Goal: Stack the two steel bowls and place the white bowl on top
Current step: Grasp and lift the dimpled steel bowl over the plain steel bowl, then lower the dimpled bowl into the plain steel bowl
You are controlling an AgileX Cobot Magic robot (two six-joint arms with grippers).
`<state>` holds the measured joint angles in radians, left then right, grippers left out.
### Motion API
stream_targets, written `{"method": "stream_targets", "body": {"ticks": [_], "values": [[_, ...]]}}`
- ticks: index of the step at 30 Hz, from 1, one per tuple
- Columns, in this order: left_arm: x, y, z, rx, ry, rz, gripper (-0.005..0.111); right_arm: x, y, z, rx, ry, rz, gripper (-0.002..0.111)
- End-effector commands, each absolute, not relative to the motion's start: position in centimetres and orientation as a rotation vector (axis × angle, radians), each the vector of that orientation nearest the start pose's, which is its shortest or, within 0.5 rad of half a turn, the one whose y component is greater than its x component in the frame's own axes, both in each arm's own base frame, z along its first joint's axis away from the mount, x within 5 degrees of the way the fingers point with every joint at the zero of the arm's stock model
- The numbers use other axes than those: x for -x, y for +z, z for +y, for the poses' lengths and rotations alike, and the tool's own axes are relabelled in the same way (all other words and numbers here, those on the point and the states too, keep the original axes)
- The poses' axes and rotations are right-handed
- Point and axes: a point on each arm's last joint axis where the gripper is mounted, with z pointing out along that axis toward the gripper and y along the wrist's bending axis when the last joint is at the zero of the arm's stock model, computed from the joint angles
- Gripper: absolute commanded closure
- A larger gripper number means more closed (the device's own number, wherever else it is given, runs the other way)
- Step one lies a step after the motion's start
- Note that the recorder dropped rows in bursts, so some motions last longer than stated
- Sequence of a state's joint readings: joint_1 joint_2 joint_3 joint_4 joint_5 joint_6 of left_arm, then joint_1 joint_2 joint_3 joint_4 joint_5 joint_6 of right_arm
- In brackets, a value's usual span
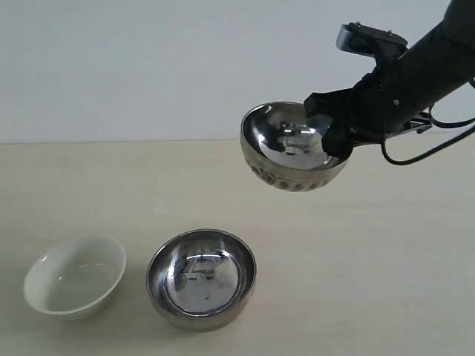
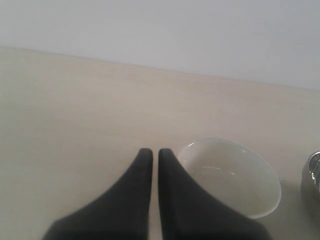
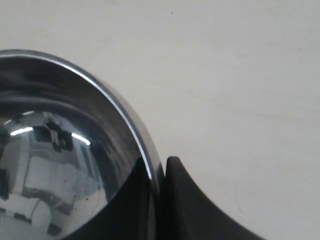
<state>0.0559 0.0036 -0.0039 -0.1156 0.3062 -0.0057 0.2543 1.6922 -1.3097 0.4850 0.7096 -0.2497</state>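
Observation:
My right gripper [image 1: 334,137] is shut on the rim of the ribbed steel bowl [image 1: 293,148], holding it tilted in the air above the table, right of centre. In the right wrist view the rim of that ribbed bowl [image 3: 65,150] is pinched between one finger inside and one outside, the gripper [image 3: 159,170] closed on it. The smooth steel bowl [image 1: 202,278] rests upright on the table at front centre. Left of it sits the white bowl [image 1: 74,276]. My left gripper [image 2: 151,152] is shut and empty, high above the table and well short of the white bowl [image 2: 230,175]; it does not show in the exterior view.
The pale tabletop [image 1: 371,259] runs back to a plain white wall [image 1: 148,67]. An edge of the smooth steel bowl [image 2: 312,185] shows beyond the white bowl in the left wrist view. A black cable [image 1: 423,152] loops under the right arm.

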Motion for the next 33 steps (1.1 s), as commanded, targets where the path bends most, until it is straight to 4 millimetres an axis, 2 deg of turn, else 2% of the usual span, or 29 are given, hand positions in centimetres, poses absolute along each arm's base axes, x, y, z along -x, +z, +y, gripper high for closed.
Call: {"method": "stream_targets", "body": {"ticks": [1, 6, 10, 13, 18, 22, 26, 30, 33], "values": [[-5.5, 18.7, -0.1, 0.129, -0.088, 1.774, 0.103, -32.7, 29.0, 11.2, 0.302, 0.537, 2.497, 0.108], [-5.5, 18.7, -0.1, 0.129, -0.088, 1.774, 0.103, -31.2, 29.2, 11.0, 0.317, 0.548, 2.513, 0.108], [-5.5, 18.7, -0.1, 0.129, -0.088, 1.774, 0.103, -30.3, 28.8, 11.9, 0.383, 0.577, 2.564, 0.108], [-5.5, 18.7, -0.1, 0.129, -0.088, 1.774, 0.103, -29.6, 28.8, 13.9, 0.468, 0.597, 2.555, 0.108], [-5.5, 18.7, -0.1, 0.129, -0.088, 1.774, 0.103, -28.0, 29.2, 18.4, 0.585, 0.629, 2.457, 0.108], [-5.5, 18.7, -0.1, 0.129, -0.088, 1.774, 0.103, -27.2, 29.3, 20.2, 0.591, 0.615, 2.417, 0.108], [-5.5, 18.7, -0.1, 0.129, -0.088, 1.774, 0.103, -26.5, 29.3, 21.1, 0.621, 0.623, 2.418, 0.108], [-5.5, 18.7, -0.1, 0.129, -0.088, 1.774, 0.103, -26.8, 28.0, 21.6, 0.625, 0.616, 2.468, 0.108], [-5.5, 18.7, -0.1, 0.129, -0.088, 1.774, 0.103, -27.5, 26.0, 22.1, 0.62, 0.6, 2.525, 0.108]]}}
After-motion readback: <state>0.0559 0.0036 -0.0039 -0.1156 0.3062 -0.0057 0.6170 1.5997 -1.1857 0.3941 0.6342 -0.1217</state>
